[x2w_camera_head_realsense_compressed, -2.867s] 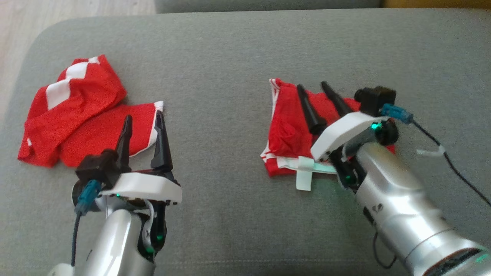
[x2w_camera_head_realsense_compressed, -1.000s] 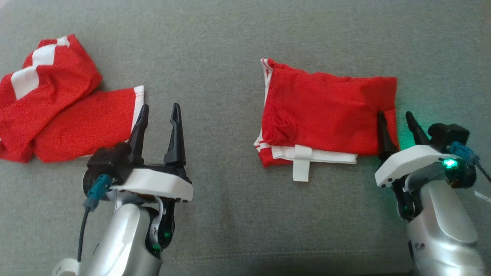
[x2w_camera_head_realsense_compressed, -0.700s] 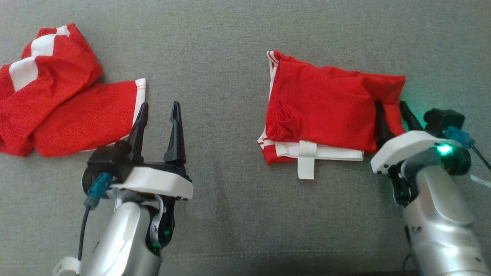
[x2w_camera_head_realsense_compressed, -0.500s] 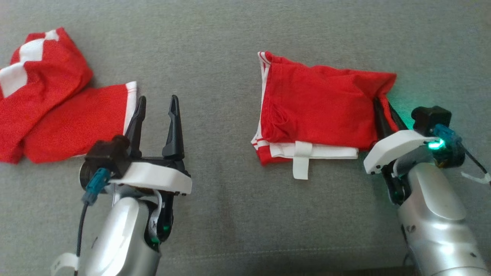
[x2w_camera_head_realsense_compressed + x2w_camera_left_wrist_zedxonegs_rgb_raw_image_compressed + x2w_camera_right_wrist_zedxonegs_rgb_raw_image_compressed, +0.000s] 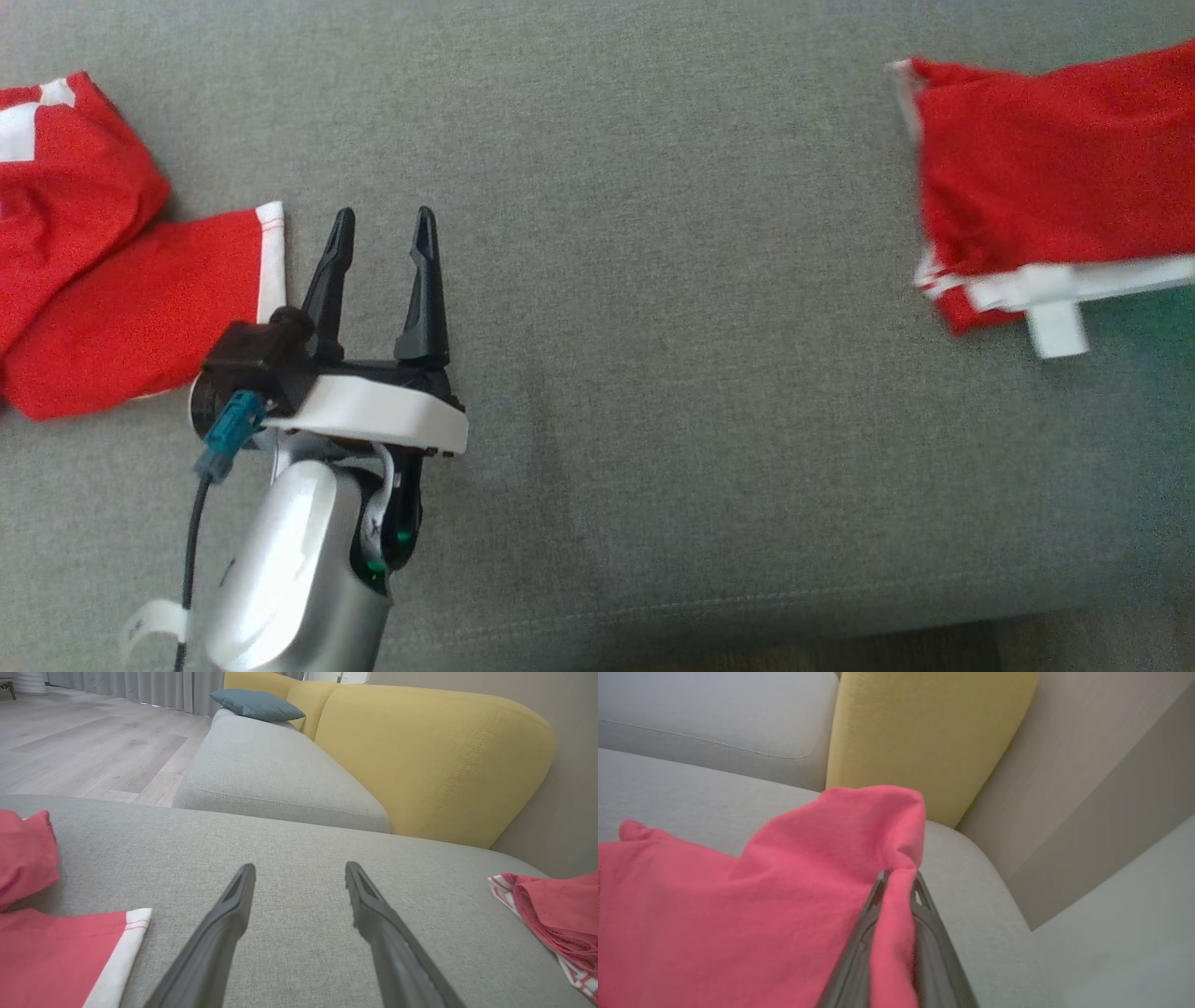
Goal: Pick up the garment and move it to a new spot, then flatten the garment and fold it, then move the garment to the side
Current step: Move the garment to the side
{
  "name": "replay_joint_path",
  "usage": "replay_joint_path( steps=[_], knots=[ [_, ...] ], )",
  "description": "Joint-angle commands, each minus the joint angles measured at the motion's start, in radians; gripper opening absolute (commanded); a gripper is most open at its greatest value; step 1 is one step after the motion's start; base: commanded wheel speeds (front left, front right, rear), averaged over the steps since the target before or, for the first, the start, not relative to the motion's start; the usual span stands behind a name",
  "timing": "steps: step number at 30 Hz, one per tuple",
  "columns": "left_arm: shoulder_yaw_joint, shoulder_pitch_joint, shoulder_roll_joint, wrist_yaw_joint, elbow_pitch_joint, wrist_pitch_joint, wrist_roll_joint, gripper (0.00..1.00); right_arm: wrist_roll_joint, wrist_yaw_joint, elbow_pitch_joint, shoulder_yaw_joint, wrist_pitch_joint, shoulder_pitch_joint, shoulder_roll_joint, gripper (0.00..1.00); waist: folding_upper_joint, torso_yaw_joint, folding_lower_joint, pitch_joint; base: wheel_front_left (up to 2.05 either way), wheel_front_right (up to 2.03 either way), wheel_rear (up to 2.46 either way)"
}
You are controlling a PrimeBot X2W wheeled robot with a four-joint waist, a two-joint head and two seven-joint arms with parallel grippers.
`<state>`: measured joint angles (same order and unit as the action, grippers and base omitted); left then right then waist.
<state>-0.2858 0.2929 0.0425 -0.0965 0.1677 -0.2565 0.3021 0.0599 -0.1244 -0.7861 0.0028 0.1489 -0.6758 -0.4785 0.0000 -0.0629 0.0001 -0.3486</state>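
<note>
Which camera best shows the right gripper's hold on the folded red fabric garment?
Right wrist view: the right gripper pinches a fold of the folded red fabric garment. Head view shows the garment's left part; left wrist view, its striped corner.
</note>
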Motion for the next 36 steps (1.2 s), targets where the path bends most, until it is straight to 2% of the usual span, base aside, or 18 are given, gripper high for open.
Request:
replay_joint_path(
  steps=[1, 7, 17, 18, 19, 20, 30, 36],
  knots=[
    [0.022, 0.027, 0.008, -0.001, -0.031, -0.005, -0.001, 1.0, -0.008, -0.006, 0.013, -0.008, 0.008, -0.026, -0.045, 0.0, 0.0, 0.002, -0.0001, -0.005, 0.0, 0.0, 0.0],
    [0.026, 0.029, 0.008, -0.007, -0.031, -0.005, 0.001, 1.0, -0.039, -0.006, -0.026, -0.077, 0.028, -0.062, -0.094, 0.0, 0.0, 0.012, -0.0001, -0.013, 0.0, 0.0, 0.0],
    [0.021, 0.032, 0.008, -0.011, -0.038, -0.005, 0.01, 1.0, -0.045, -0.006, -0.049, -0.076, 0.057, -0.082, -0.096, 0.0, 0.0, 0.019, -0.0001, -0.03, 0.0, 0.0, 0.0],
    [0.021, 0.032, 0.008, -0.011, -0.037, -0.005, 0.01, 1.0, -0.043, -0.006, -0.048, -0.073, 0.059, -0.083, -0.092, 0.33, 0.0, 0.018, -0.0001, -0.029, 0.0, 0.0, 0.0],
    [0.022, 0.032, 0.008, -0.011, -0.036, -0.005, 0.01, 1.0, -0.032, -0.006, -0.048, -0.072, 0.062, -0.084, -0.086, 0.8, 0.0, 0.017, -0.0001, -0.028, 0.0, 0.0, 0.0],
    [0.023, 0.032, 0.008, -0.011, -0.035, -0.005, 0.01, 1.0, -0.017, -0.006, -0.045, -0.069, 0.067, -0.085, -0.08, 1.0, 0.0, 0.017, -0.0001, -0.027, 0.0, 0.0, 0.0],
    [0.027, 0.019, 0.008, -0.009, -0.024, -0.005, 0.02, 1.0, 0.029, -0.006, 0.001, -0.028, 0.094, -0.067, -0.043, 1.0, 0.0, 0.009, -0.0001, 0.031, 0.0, 0.0, 0.0],
    [0.052, -0.023, 0.008, -0.01, -0.029, -0.005, 0.028, 1.0, 0.031, -0.006, 0.071, 0.017, 0.103, -0.014, 0.072, 1.0, 0.0, 0.001, -0.0001, 0.13, 0.0, 0.0, 0.0]
  ],
)
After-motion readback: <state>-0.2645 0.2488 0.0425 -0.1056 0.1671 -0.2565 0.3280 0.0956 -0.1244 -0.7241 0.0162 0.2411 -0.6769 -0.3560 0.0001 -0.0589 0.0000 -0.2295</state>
